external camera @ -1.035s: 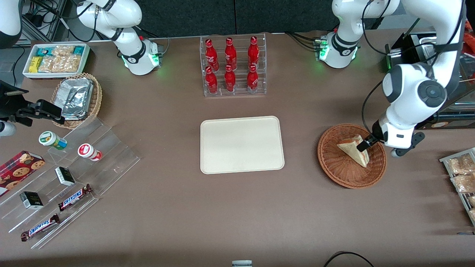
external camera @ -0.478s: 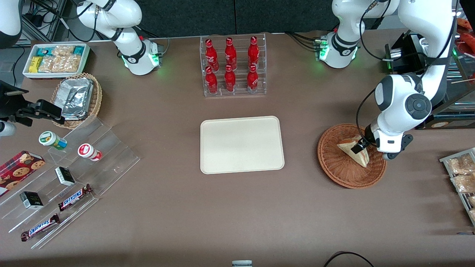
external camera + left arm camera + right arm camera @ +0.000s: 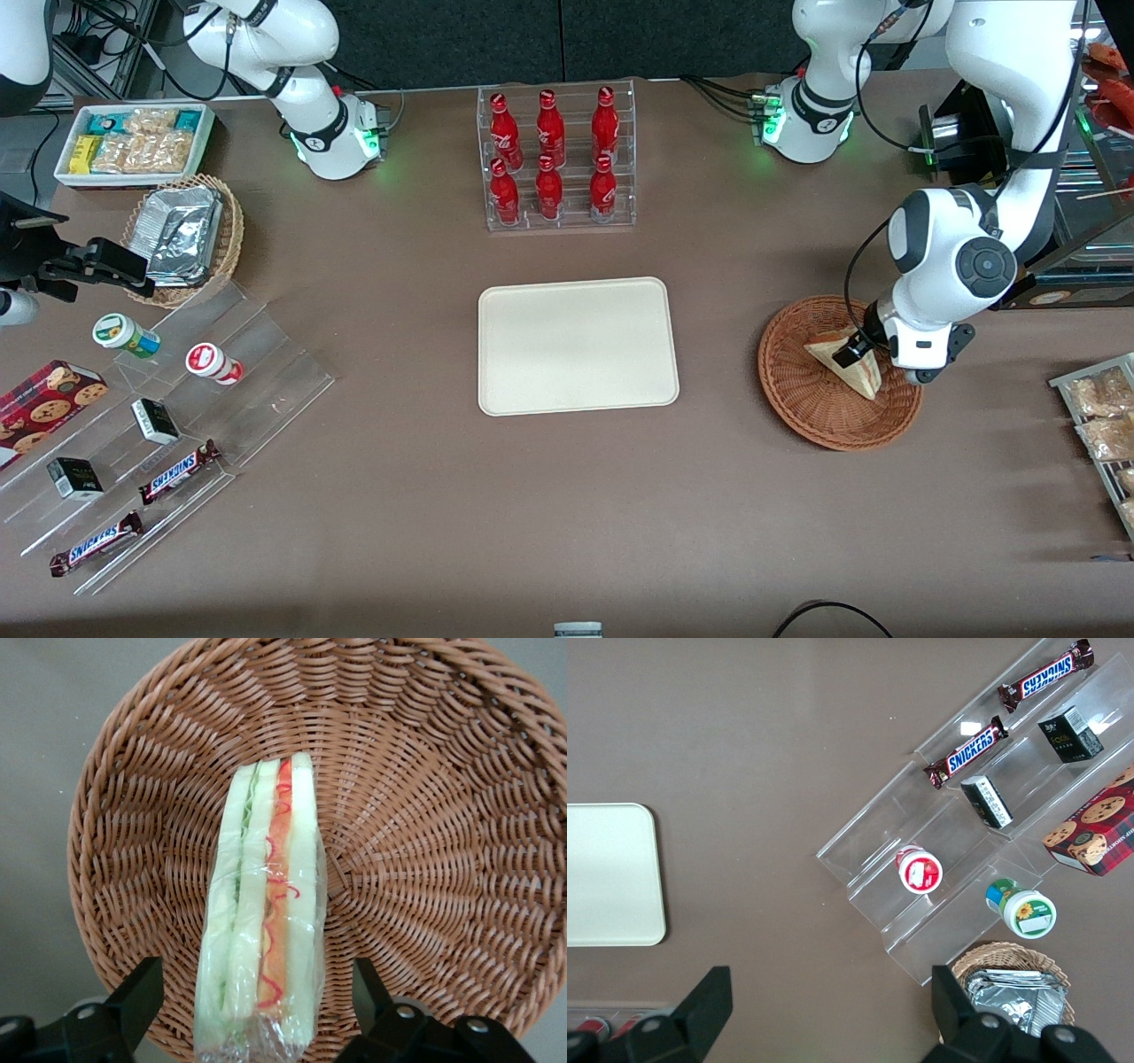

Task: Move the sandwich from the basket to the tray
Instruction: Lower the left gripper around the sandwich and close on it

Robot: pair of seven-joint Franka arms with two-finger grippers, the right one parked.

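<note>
The small triangular sandwich of pale cream bread, wrapped in clear film, lies inside the round reddish-brown woven wicker basket, which sits on the brown bench toward the working arm's end. In the left wrist view the sandwich shows its cut edge, with a red-orange layer and pale green and white layers between the bread slices, and it rests against the basket's woven floor.

The left arm's gripper is down in the basket, right over the sandwich's end farther from the front camera. Its jaws stand apart, one black finger on either side of the wedge's wrapped end (neither visibly pressing on the film), so the sandwich is straddled, not clamped.

The flat cream-white rectangular tray with rounded corners lies at the middle of the bench, well apart from the basket, with nothing on it. Farther from the front camera than the tray stands a clear acrylic rack holding six red bottles in two rows.

Toward the parked arm's end of the bench are a lighter tan wicker basket with silver foil packets, a white bin of wrapped snacks, and a stepped clear acrylic display carrying two Snickers bars, small dark boxes and two little round tubs. A red box printed with cookies lies beside it.
</note>
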